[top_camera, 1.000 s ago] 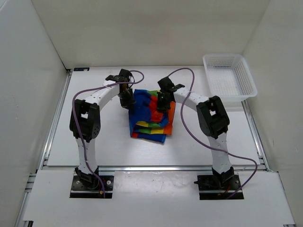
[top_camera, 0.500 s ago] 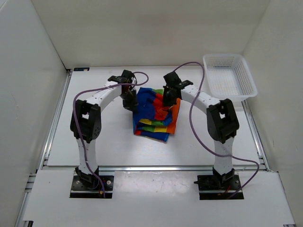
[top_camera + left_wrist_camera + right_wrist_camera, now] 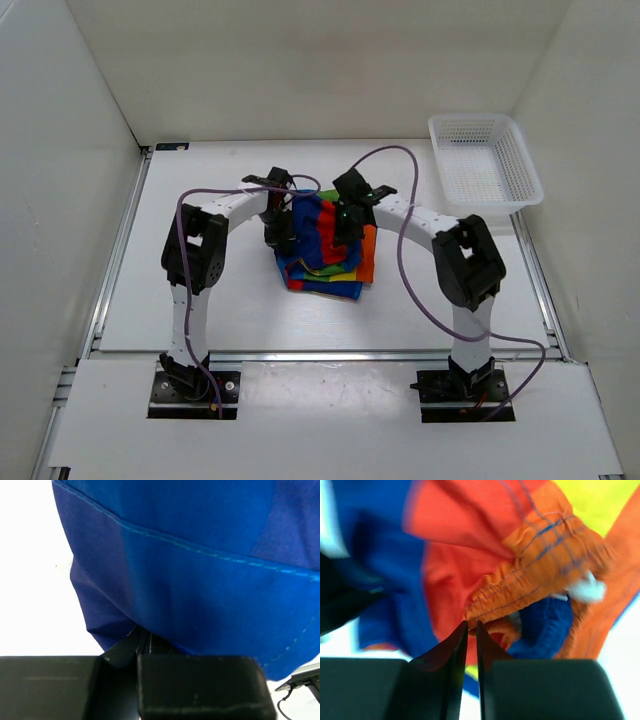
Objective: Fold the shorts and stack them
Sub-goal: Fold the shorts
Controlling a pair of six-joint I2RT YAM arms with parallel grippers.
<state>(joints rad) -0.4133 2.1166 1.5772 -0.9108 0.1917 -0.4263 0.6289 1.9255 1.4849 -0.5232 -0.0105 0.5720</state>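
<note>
The rainbow-striped shorts (image 3: 325, 245) lie bunched in the middle of the table. My left gripper (image 3: 282, 226) is at their left edge, shut on a blue fold of the shorts (image 3: 200, 570) that fills the left wrist view; its fingertips (image 3: 141, 641) are nearly together under the cloth. My right gripper (image 3: 347, 225) is over the upper right part, shut on the orange gathered waistband (image 3: 530, 575); its fingers (image 3: 454, 645) pinch the band's edge.
A white mesh basket (image 3: 485, 165) stands at the far right of the table. White walls enclose the table on the left, back and right. Purple cables loop from both arms.
Both grippers have moved toward me and closer together, while the far edge of the shorts has stayed about where it was. The pile is about as wide and as bunched as before.
</note>
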